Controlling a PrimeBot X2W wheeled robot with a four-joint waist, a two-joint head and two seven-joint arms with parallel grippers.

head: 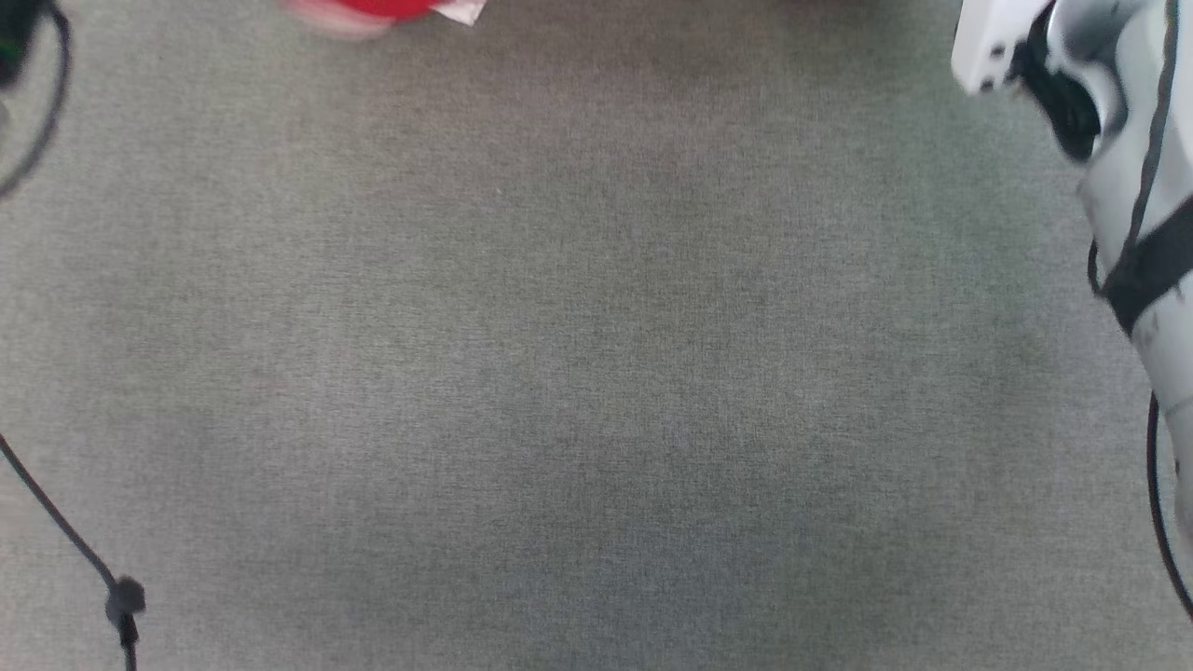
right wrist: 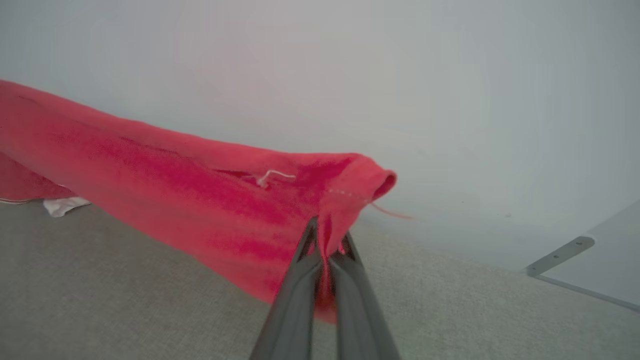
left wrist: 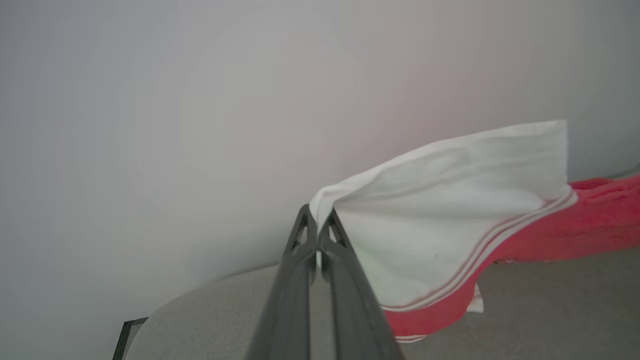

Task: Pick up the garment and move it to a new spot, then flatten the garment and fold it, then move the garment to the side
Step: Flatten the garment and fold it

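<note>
red-and-white garment (head: 377, 9) blurred and cut off at the table's (head: 596, 373) far edge, lettering hidden, held stretched above the table, left tool (left wrist: 317, 222) pinching its white corner, right tool (right wrist: 327, 237) pinching its red hem, pale forearm (head: 1118, 177) and dark cable (head: 56, 522) over the table's sides

red garment (right wrist: 200, 200), white sleeve (left wrist: 450, 210), grey surface (head: 596, 373)

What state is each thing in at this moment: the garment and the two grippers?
garment: lifted, stretched between both grippers above the grey surface.
left gripper: shut on the garment, at its white part.
right gripper: shut on the garment, at a red edge.
</note>
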